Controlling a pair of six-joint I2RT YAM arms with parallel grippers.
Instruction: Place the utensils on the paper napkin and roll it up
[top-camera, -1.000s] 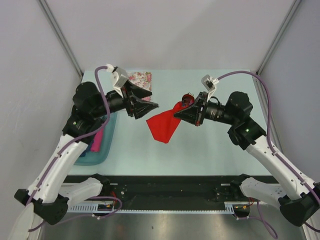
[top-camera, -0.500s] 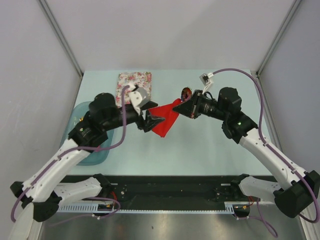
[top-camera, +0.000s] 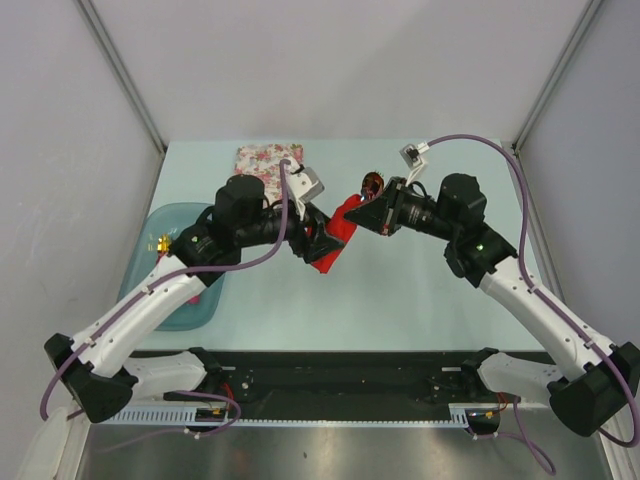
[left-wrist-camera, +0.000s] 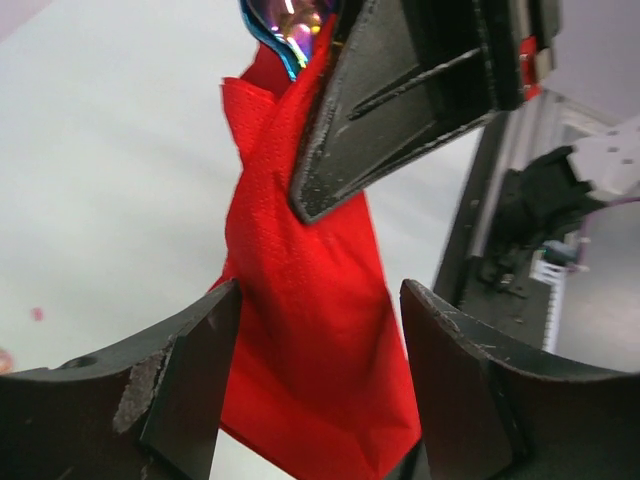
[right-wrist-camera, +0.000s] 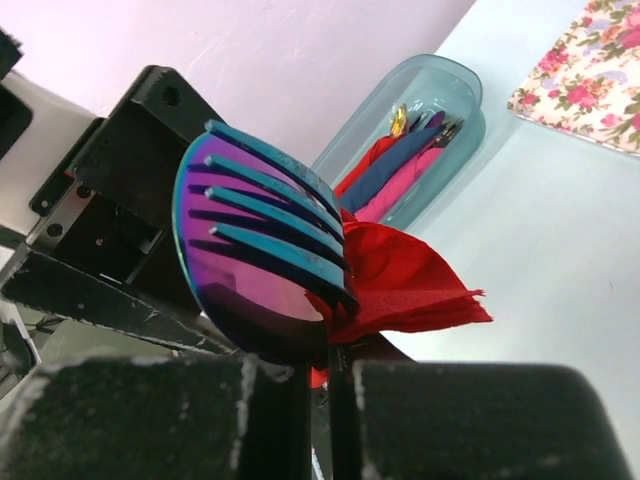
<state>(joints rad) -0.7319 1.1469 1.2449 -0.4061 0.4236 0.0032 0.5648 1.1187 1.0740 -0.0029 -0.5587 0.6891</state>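
Observation:
My right gripper (top-camera: 364, 214) is shut on the upper end of the red paper napkin (top-camera: 333, 240), which hangs loosely wrapped around the utensils. The heads stick out above the fingers (top-camera: 374, 186). In the right wrist view the gripper (right-wrist-camera: 330, 365) clamps the napkin (right-wrist-camera: 410, 285) with the blue fork (right-wrist-camera: 275, 230) lying against the spoon's shiny purple-red head (right-wrist-camera: 245, 300). My left gripper (top-camera: 318, 250) is open, one jaw on each side of the napkin's hanging lower end (left-wrist-camera: 310, 330). In the left wrist view the gripper (left-wrist-camera: 320, 295) is not touching it, and the spoon head (left-wrist-camera: 290, 20) shows at the top.
A teal tray (top-camera: 140, 275) with several rolled napkins stands at the left; it also shows in the right wrist view (right-wrist-camera: 440, 90). A floral napkin (top-camera: 265, 158) lies at the back of the table. The two arms are close together above the table's middle.
My left arm has swung right and down, bringing its open jaws around the napkin's lower end. My right gripper drew back slightly with the bundle and is still moving.

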